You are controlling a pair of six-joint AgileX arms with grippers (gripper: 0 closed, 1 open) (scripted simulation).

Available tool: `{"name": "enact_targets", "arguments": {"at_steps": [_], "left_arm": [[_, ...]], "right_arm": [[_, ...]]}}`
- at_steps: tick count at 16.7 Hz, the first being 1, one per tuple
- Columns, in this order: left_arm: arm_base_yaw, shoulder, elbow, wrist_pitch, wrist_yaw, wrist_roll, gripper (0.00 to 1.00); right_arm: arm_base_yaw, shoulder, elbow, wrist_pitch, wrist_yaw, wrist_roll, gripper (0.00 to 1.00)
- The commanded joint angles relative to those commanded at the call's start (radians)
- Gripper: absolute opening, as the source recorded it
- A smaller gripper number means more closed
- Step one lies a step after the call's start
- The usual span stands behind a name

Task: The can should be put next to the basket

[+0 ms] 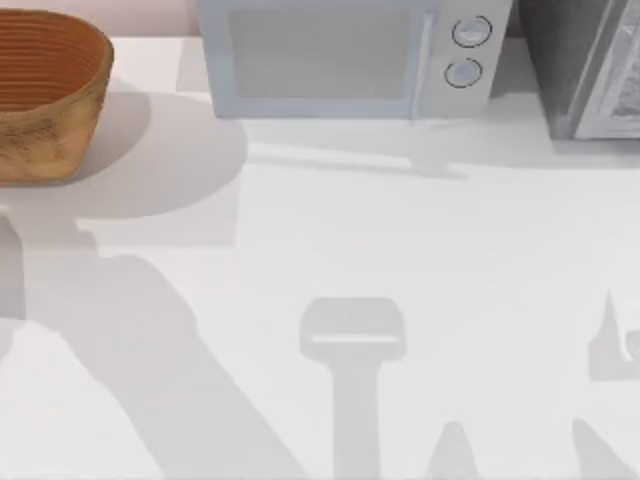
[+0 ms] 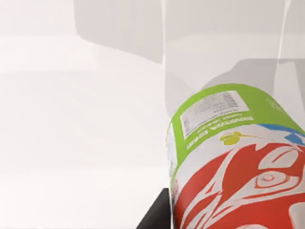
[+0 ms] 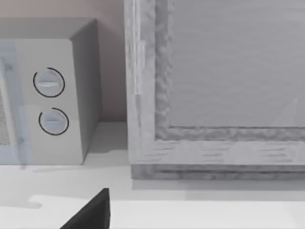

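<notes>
The can (image 2: pixel 233 162) looms close in the left wrist view, green at its far end with a white label, a thin blue stripe, then red with white patterning. My left gripper is shut on it, and one dark finger (image 2: pixel 157 215) shows against its side. The white table lies well below the can. The basket (image 1: pixel 45 90), orange-brown wicker with a ribbed inside, stands at the table's back left corner in the top view. A dark part of my right gripper (image 3: pixel 90 212) sits low in the right wrist view, facing the back of the table.
A white microwave (image 1: pixel 340 55) with two round knobs (image 1: pixel 468 50) stands at the back middle. A tall grey box (image 1: pixel 590 65) stands at the back right. Arm shadows fall across the white table (image 1: pixel 400 240).
</notes>
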Motion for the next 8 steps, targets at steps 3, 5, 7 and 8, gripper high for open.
{"name": "enact_targets", "arguments": {"at_steps": [3, 5, 7, 8], "left_arm": [[0.002, 0.004, -0.008, 0.012, 0.000, -0.001, 0.00], [0.002, 0.004, -0.008, 0.012, 0.000, -0.001, 0.00], [0.002, 0.004, -0.008, 0.012, 0.000, -0.001, 0.15], [0.002, 0.004, -0.008, 0.012, 0.000, -0.001, 0.23]], "right_arm": [[0.000, 0.000, 0.000, 0.000, 0.000, 0.000, 1.00], [0.000, 0.000, 0.000, 0.000, 0.000, 0.000, 1.00], [0.000, 0.000, 0.000, 0.000, 0.000, 0.000, 1.00], [0.000, 0.000, 0.000, 0.000, 0.000, 0.000, 1.00]]}}
